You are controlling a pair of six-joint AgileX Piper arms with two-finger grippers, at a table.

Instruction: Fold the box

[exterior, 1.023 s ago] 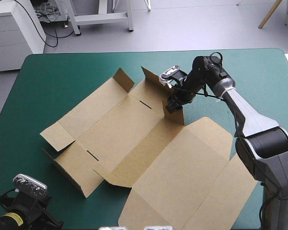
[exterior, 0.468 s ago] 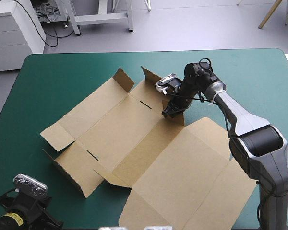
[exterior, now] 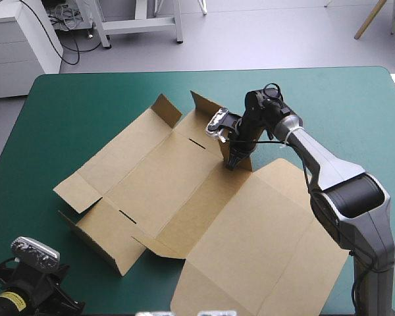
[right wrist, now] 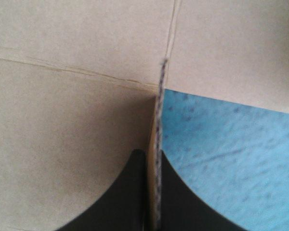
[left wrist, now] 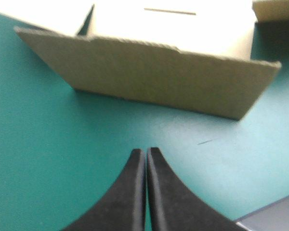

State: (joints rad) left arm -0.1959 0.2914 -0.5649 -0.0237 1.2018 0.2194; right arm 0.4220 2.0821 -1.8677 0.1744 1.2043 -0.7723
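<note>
Brown board, the box [exterior: 184, 178] lies opened out across the middle of the teal-green cover [exterior: 85, 105], its long axis running from about 10 o'clock to 4 o'clock in the high view. Two short slots [exterior: 199, 141] are cut in the central panel, one toward 1 o'clock and one toward 7 o'clock of the sheet's middle. At 4 to 5 o'clock the broad lid [exterior: 263, 243] lies flat and reaches the table's near edge. At 8 o'clock a low side wall [exterior: 95, 237] is tilted up from the cover, and at 12 o'clock two small end flaps [exterior: 168, 108] stand partly raised. The right gripper [exterior: 232, 161] comes down at about 2 o'clock of the sheet's centre, where the base panel meets the lid. In the right wrist view its black fingers [right wrist: 135, 192] are clenched on a raised flap [right wrist: 158, 115], whose thin edge runs up between them. The left gripper [left wrist: 146, 151] sits well apart at the table's 7 o'clock corner, fingers pressed together on nothing, over bare cover just short of the tilted side wall.
</note>
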